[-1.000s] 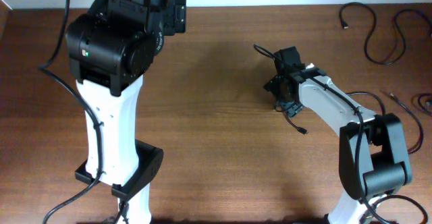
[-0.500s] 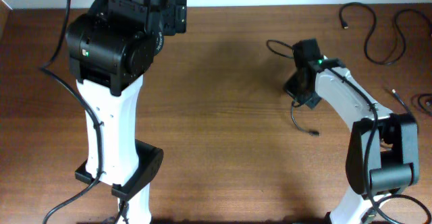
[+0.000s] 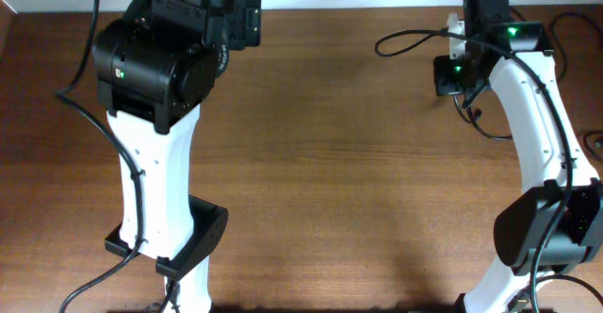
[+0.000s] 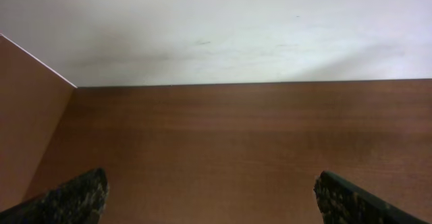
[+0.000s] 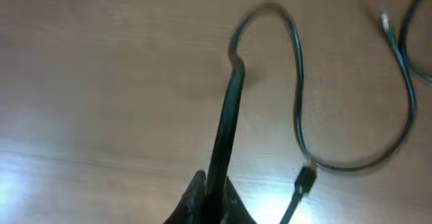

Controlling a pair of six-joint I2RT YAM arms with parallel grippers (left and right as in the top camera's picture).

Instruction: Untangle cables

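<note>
- The right claw (image 5: pixel 210 198) is pressed together on one of the cables (image 5: pixel 228 116). Only the tips of the claw show at the bottom edge of the right wrist view.
- The held cable rises from the pinch, curls into a narrow loop and drops back down the right side. The whole view is blurred.
- A small plug (image 5: pixel 306 177) shows near the bottom of that view. The blur makes it impossible to tell which cord it ends.
- From overhead, the arm's own camera cable (image 3: pixel 407 37) arcs out to the left of the right arm, above the far right part of the desk (image 3: pixel 330 162). A short length of the held cable hangs below the claw, where a thin strand trails off.
- More loose cords (image 3: pixel 558 32) lie at the far right corner of the desk, partly covered by the right arm. Another piece is cut off by the right frame edge.
- The left claw (image 4: pixel 214 198) is spread wide with nothing between its fingertips (image 4: pixel 75 197). Only their dark ends poke in at the bottom corners.
- Its camera sees bare desk and a white wall (image 4: pixel 223 28).
- From overhead, the left claw is hidden under the arm's own black housing.
</note>
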